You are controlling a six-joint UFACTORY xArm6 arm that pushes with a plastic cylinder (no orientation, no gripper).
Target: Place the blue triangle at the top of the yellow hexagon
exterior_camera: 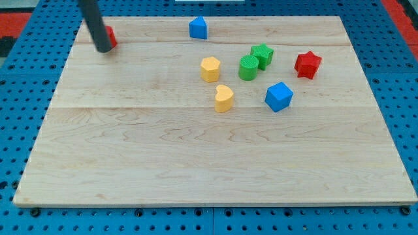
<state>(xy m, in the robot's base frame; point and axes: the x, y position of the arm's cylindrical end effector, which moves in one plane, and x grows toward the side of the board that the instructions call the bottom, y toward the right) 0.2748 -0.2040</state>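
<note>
The blue triangle (198, 28) sits near the view's top edge of the wooden board, a little left of centre. The yellow hexagon (210, 68) lies below it, toward the board's middle, with a clear gap between them. My tip (104, 48) is at the view's upper left, far left of both blocks. It stands right in front of a red block (111, 36), which it partly hides.
A yellow heart-shaped block (224, 98) lies just below the hexagon. Two green blocks (248, 67) (262, 55) touch each other to its right. A blue cube (279, 96) and a red star-shaped block (307, 64) lie further right. The board (196, 163) rests on a blue pegboard.
</note>
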